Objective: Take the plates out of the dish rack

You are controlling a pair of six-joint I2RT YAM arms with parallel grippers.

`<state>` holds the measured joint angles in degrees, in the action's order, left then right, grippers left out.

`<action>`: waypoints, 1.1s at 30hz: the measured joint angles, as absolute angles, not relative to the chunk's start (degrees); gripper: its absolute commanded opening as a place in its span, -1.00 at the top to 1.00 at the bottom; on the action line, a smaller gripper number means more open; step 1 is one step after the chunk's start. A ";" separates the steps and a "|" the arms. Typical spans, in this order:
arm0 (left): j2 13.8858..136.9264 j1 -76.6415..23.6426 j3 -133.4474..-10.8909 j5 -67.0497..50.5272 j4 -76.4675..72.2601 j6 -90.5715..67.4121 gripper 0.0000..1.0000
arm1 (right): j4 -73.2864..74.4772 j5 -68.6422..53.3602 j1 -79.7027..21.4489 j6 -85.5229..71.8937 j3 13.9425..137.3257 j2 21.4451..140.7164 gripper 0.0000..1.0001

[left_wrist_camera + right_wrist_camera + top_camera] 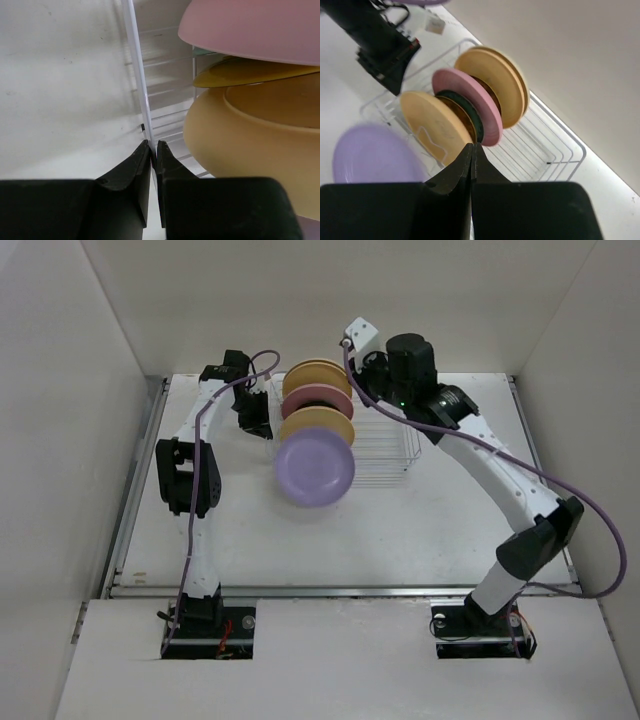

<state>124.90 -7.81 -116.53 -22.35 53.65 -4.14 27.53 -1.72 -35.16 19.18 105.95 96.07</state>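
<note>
The wire dish rack (385, 450) stands at the back centre. In it, upright, are a cream plate (315, 373), a pink plate (318, 398) and a yellow-tan plate (317, 427). A lavender plate (315, 468) is at the near end and looks blurred. In the right wrist view a dark teal plate (469, 106) and an amber-brown plate (461, 116) sit between the pink plate (487, 117) and the yellow-tan plate (432, 127). My left gripper (153, 147) is shut on the rack's left rim wire (137, 75). My right gripper (471, 149) is shut and empty, above the plates.
The right half of the rack (540, 145) holds no plates. White walls close in the table at the back and sides. The left arm's elbow (185, 475) stands left of the rack, and the right arm (500, 475) arches over the table's right side.
</note>
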 measured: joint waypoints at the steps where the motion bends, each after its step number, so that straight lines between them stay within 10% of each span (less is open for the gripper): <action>1: 124.90 -7.81 -116.53 -22.20 53.60 -4.21 1.00 | 27.75 -2.26 -35.27 18.28 105.84 94.72 1.00; 9: 125.47 -7.90 -117.89 -21.04 54.74 -4.14 0.92 | 27.57 -11.60 -35.66 8.14 92.55 87.68 0.95; 12: 125.73 -7.92 -118.32 -20.93 55.13 -3.86 0.76 | 27.88 -15.70 -35.73 4.49 87.81 91.15 0.34; 17: 125.73 -7.90 -118.89 -20.34 54.89 -1.91 0.52 | 29.08 -19.22 -38.57 0.99 75.26 93.82 -0.06; 33: 123.57 -8.21 -119.00 -17.47 53.71 1.63 0.30 | 26.37 -18.50 -50.28 1.85 67.77 101.03 -0.07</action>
